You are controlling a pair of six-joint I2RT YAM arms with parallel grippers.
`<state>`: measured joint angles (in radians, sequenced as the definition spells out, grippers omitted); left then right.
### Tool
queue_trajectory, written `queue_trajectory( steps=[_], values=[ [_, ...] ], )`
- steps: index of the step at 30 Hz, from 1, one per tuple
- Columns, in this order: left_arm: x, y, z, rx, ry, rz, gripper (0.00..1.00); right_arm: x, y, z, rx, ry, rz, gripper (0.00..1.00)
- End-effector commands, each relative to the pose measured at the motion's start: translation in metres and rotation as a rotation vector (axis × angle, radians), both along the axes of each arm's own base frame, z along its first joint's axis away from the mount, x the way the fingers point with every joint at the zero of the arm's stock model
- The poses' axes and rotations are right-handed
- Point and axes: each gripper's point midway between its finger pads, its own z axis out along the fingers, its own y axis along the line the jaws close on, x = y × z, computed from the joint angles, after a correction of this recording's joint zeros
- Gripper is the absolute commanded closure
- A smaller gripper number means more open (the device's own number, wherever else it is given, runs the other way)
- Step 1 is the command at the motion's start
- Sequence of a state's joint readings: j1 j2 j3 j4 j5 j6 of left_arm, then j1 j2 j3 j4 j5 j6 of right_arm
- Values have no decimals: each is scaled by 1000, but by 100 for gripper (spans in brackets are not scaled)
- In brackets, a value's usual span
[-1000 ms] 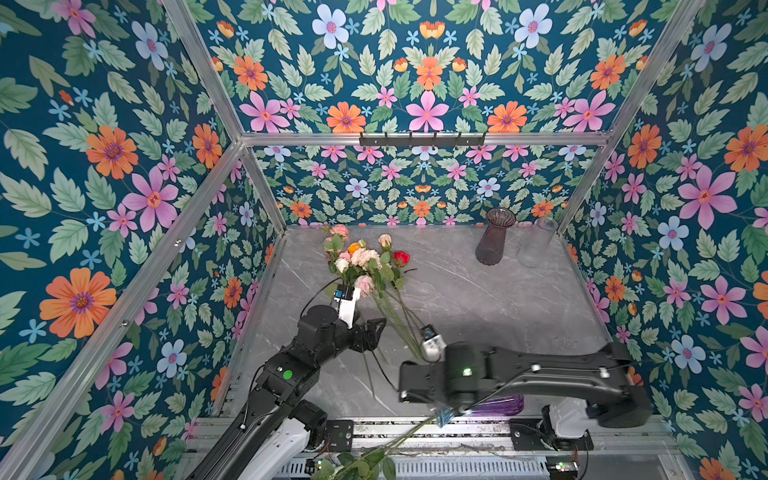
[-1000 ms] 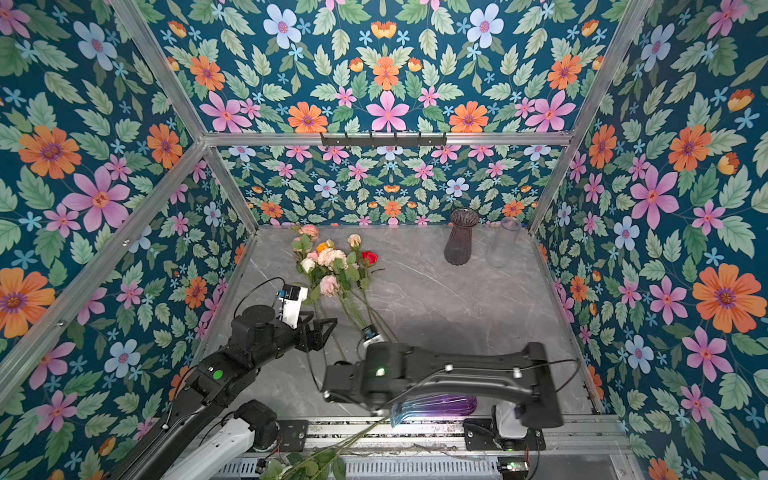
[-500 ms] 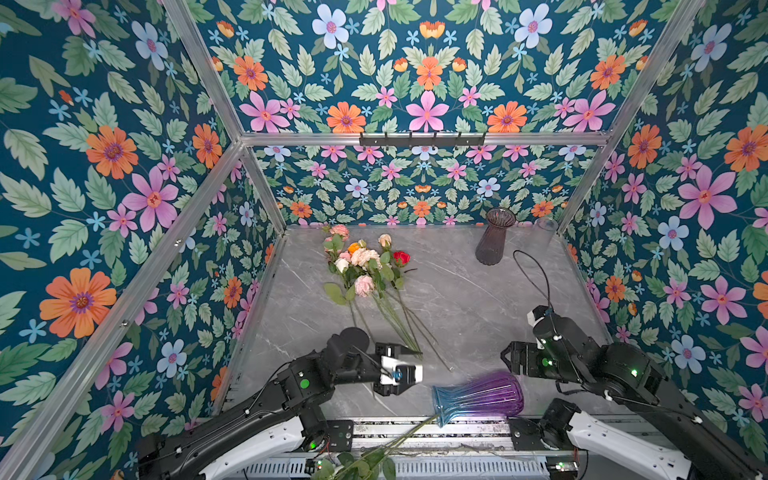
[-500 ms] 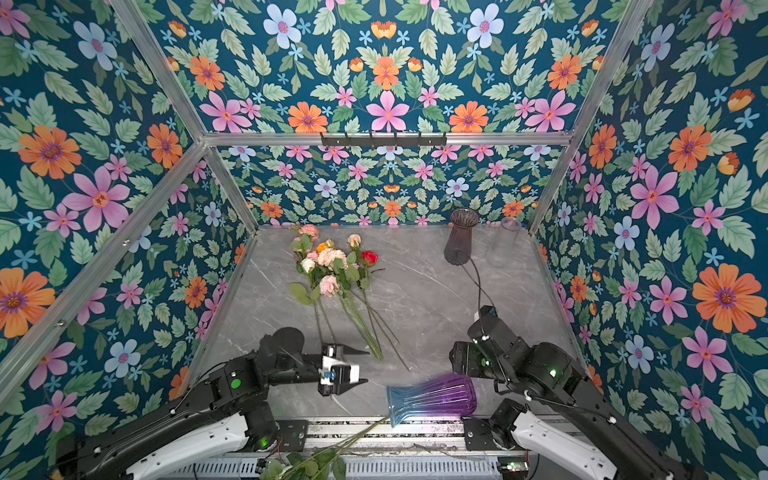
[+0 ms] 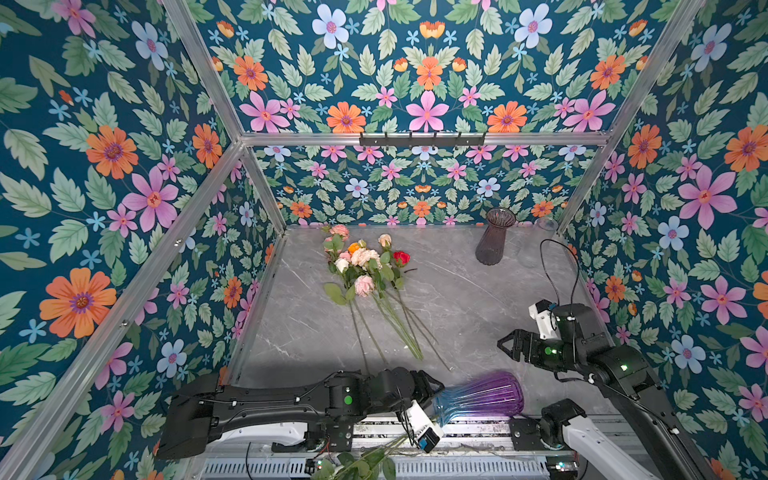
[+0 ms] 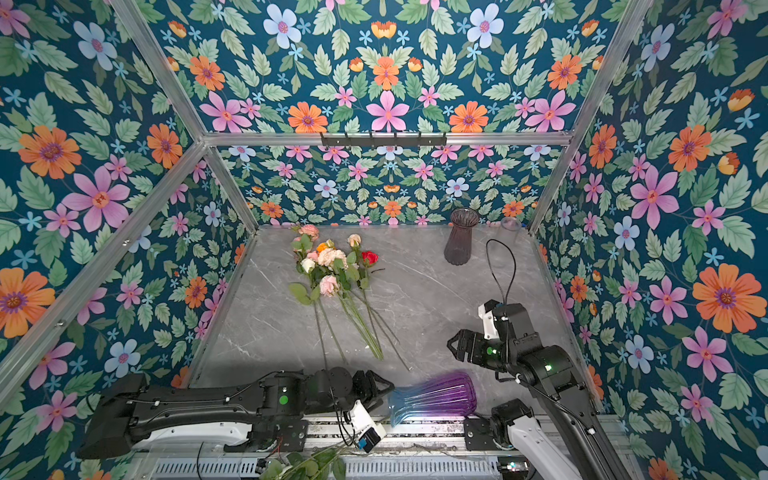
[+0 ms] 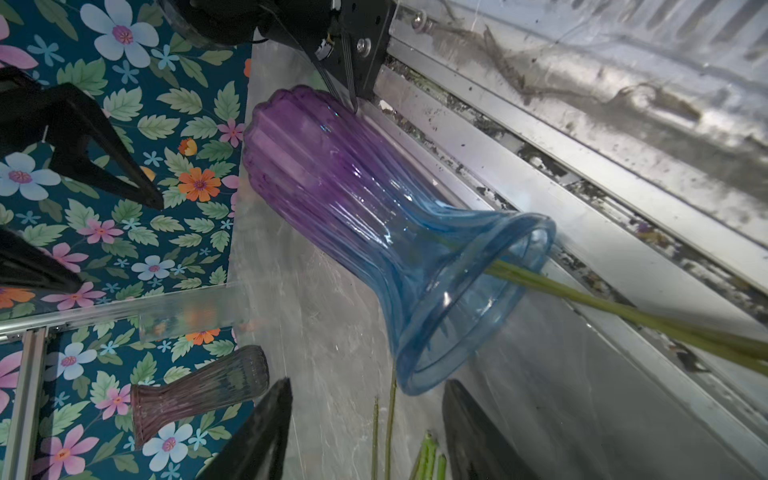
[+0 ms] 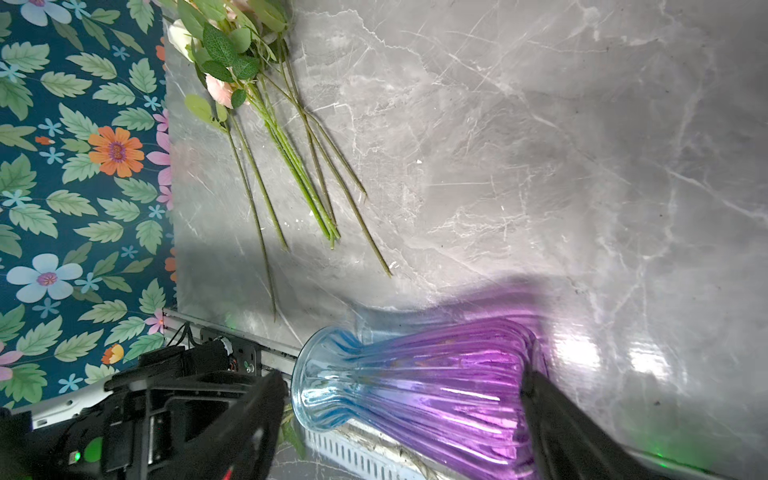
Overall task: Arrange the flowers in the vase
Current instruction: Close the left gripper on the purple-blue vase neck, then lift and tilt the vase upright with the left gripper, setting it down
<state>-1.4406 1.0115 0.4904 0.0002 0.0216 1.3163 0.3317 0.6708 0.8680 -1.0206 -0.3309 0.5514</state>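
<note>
Lying bunched on the table (image 5: 478, 307), toward the back, the flowers (image 5: 365, 266) sit untouched. The left gripper (image 5: 432, 390), jaws partly open, meets the mouth of the toppled vase (image 5: 482, 397) at the front edge; a push could roll it off. The right gripper (image 5: 505, 347) hovers wide open, empty.

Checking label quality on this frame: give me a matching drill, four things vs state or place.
Things:
1 purple vase
2 dark vase
3 flower bunch
4 right gripper

States:
a upright at the back
b jaws open, empty
c on its side at the front
d lying flat, heads toward the back

Pairs: 1-c, 2-a, 3-d, 4-b
</note>
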Motion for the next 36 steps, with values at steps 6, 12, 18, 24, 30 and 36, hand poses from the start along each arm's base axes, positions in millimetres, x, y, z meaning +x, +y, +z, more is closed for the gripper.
queue_trajectory(
  steps=[6,12,18,24,30,36],
  values=[
    [-3,-18,-6,-69,22,-12,41,6,2,9,14,-59,4,10],
    [-9,-41,-10,-137,60,-9,49,6,0,10,17,-78,-8,10],
    [-7,-55,-15,-174,58,3,92,4,0,11,18,-78,-7,10],
    [-4,-56,-19,-159,70,35,100,4,0,9,21,-69,-5,11],
    [30,-54,-2,-60,171,245,100,6,0,9,17,-75,-7,11],
    [93,-51,27,8,329,479,100,9,1,9,14,-77,-2,11]
  ],
)
